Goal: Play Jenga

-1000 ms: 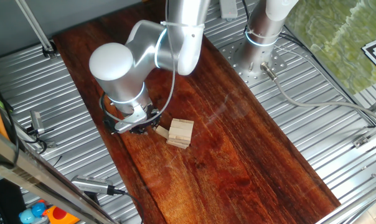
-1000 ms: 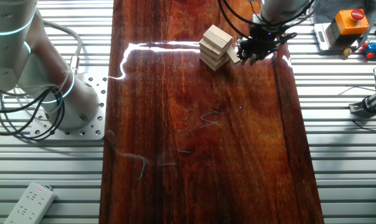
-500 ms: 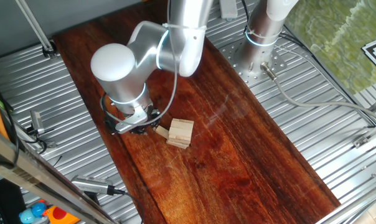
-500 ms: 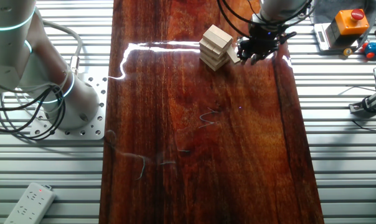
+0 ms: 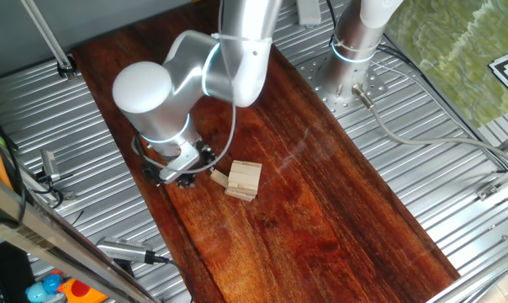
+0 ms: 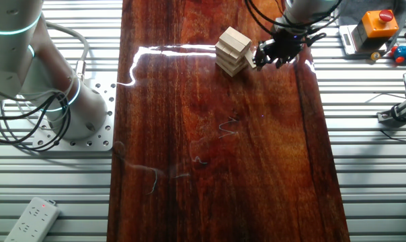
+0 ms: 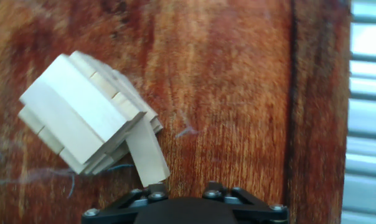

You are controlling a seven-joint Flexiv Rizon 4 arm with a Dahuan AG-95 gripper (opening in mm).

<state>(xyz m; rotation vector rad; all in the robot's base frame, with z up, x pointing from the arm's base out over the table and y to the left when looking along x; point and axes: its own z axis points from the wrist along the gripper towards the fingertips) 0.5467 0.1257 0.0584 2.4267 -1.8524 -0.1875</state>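
Gripper [image 6: 273, 54] beside Jenga [image 6: 232, 50], wooden table [image 6: 216, 154]

Jenga stack [image 7: 82, 112]: pale tan, near cream on top face, darker seams between blocks. Loose block [image 7: 146, 153] jutting from stack: same pale tan.

Tabletop [image 6: 257, 168]: dark reddish-brown wood, streaky lengthwise grain, glossy white glare near one end, faint pale scratches mid-board.

Surrounding bench [image 5: 456, 168]: silver ribbed metal.

Gripper [image 6: 275, 51]: black.

Arm [image 5: 166, 93]: silver-white, thin cyan ring at joint.

Button box [image 6: 378, 23] at bench corner: orange with red button.

Power strip [image 6: 31, 218]: white.
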